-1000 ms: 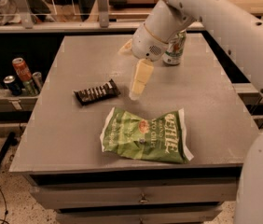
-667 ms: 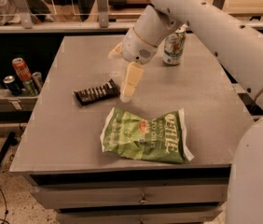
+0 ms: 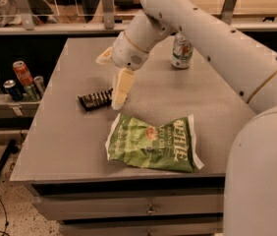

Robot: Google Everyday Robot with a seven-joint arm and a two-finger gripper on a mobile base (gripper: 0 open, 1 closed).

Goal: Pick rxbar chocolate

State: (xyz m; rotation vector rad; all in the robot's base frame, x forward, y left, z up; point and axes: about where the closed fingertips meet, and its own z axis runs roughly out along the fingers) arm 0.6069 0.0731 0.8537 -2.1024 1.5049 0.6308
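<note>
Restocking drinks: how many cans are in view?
4: a green-white can on the table, three cans on the left shelf; more may be hidden. The hand hangs by the rxbar chocolate.

Dim, warm overhead light throws soft shadows on the table (image 3: 217, 97) under the hand (image 3: 110, 81) poised left of centre.

The end effector (image 3: 119, 89) sits farther toward 9 o'clock than before; its tip now overlaps the 3 o'clock end of the rxbar chocolate (image 3: 94, 101).
</note>
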